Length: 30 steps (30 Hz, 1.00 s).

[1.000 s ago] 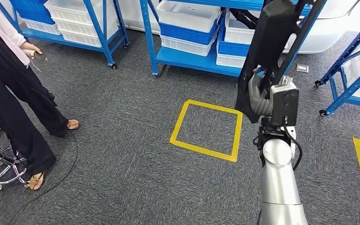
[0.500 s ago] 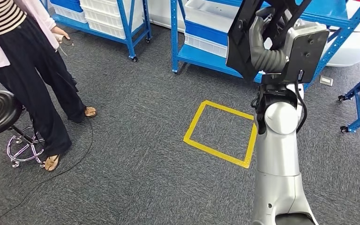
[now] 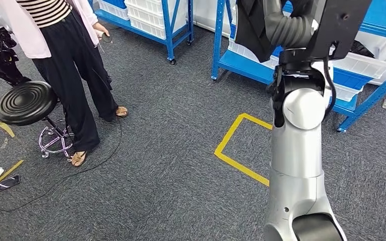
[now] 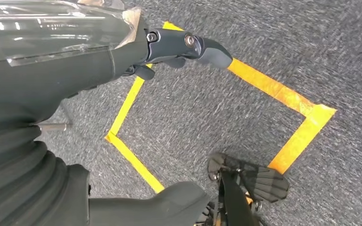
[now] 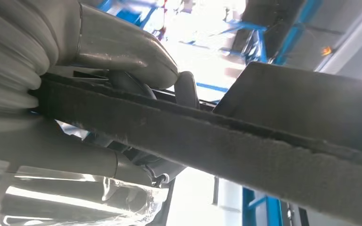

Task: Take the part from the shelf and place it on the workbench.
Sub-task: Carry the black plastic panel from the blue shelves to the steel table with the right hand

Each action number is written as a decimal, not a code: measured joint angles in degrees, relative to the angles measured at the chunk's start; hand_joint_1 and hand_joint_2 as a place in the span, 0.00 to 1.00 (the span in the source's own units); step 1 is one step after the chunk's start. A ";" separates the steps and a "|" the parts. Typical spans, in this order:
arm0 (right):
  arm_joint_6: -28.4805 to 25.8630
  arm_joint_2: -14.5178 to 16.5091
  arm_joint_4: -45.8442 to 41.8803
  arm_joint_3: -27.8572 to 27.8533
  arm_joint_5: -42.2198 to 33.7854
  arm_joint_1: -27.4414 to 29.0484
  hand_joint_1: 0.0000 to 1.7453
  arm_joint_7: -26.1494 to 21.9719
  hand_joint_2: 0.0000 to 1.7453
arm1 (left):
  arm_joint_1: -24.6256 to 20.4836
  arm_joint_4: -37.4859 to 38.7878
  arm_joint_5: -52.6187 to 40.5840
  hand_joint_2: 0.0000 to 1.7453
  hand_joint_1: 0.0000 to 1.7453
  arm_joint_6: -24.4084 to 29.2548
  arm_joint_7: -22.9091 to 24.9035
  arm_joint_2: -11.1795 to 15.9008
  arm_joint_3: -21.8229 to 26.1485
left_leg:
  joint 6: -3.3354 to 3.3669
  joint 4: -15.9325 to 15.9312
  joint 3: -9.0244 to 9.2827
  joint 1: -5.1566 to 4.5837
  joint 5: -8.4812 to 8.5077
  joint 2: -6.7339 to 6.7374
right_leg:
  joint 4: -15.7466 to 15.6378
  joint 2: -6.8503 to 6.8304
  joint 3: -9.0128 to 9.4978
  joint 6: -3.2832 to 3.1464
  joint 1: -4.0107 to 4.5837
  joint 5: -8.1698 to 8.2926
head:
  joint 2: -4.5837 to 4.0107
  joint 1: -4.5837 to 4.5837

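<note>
Flat black part [image 3: 251, 25] being carried high in front of the blue shelf [image 3: 261, 65], its dark rough-edged panel [image 5: 245, 141] lying across the right hand [image 5: 122, 52], thumb and fingers wrapping around it, part tilting, upper end running out of frame

A person [image 3: 65, 65] and stool [image 3: 26, 103] stand left; blue shelves [image 3: 221, 45] ahead.

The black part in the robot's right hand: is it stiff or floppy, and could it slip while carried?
The black part looks stiff: it juts past the right hand in a straight line, without sagging. Its edge seems rough and felt-like, so it probably will not slip easily. It is long and held near one end, so it may swing or twist in the grip.
</note>
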 joint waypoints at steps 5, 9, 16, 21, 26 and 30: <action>0.07 0.52 0.20 0.98 0.33 -0.27 1.00 0.14 1.00 | -0.12 0.00 0.34 1.00 0.00 -0.19 -0.13 -0.04 0.16 | -1.45 13.20 -6.94 0.98 -4.87 4.02 | -0.10 -2.98 0.22 -0.77 0.04 -0.24 | 0.00 -0.36; 0.08 1.17 0.60 1.88 0.45 -0.11 1.00 0.10 1.00 | -0.28 0.00 0.86 1.00 0.00 -0.20 -0.29 -0.03 0.75 | -1.90 0.85 -0.47 1.35 0.90 7.58 | 0.00 -4.80 0.58 0.17 0.14 -0.88 | 0.00 -0.45; 0.22 2.92 2.80 2.81 0.93 -1.00 1.00 0.41 1.00 | -0.43 0.00 1.61 1.00 0.00 0.04 -0.02 -0.08 1.59 | 1.16 -3.03 1.04 0.50 2.18 5.00 | 4.19 -3.86 -1.26 1.83 0.25 -3.91 | 0.00 0.03; -1.46 4.42 8.42 3.52 0.19 -4.22 1.00 2.78 1.00 | -0.62 0.00 1.66 1.00 0.00 0.03 0.74 0.19 2.37 | 1.68 -2.97 1.00 0.30 2.22 1.32 | 15.71 -0.82 -7.84 1.94 0.52 -6.69 | 0.00 0.29; -5.36 5.27 14.76 7.57 -6.94 -11.71 1.00 5.97 1.00 | -0.74 0.00 2.77 1.00 0.00 1.92 1.68 0.19 3.62 | 0.95 -2.22 0.23 0.19 2.18 -1.88 | 1.33 2.94 -1.80 2.00 0.29 -0.26 | 0.00 0.27; -8.29 5.39 18.94 12.64 -12.85 -17.03 1.00 6.79 1.00 | -0.70 0.02 3.59 1.00 0.00 3.41 2.13 0.09 4.59 | -0.47 -1.13 -0.84 0.45 1.53 -1.13 | 0.54 0.98 -1.08 0.32 -0.05 0.22 | 0.00 0.15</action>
